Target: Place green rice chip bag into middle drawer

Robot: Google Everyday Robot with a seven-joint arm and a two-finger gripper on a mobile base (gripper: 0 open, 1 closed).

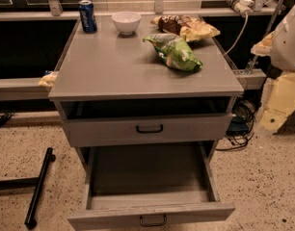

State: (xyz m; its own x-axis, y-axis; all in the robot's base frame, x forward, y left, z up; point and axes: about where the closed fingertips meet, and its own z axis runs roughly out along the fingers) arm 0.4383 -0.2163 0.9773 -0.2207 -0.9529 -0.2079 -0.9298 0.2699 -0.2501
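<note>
The green rice chip bag lies on the grey worktop, at the back right, just beside a brown-and-yellow snack bag. The middle drawer is pulled far out and looks bare inside. The tool is off at the right side, well apart from the bag. It is open. It does not seem to hold anything.

The green bag is puffy, shiny and crinkly. It could slip out of a pinch, or pop if squeezed hard. The two bags sit so close that the tool could grab the wrong one. A round white bowl and a blue can stand at the back, and a wide swing could knock them over. The worktop is flat and smooth, so a push may slide the bag away.
</note>
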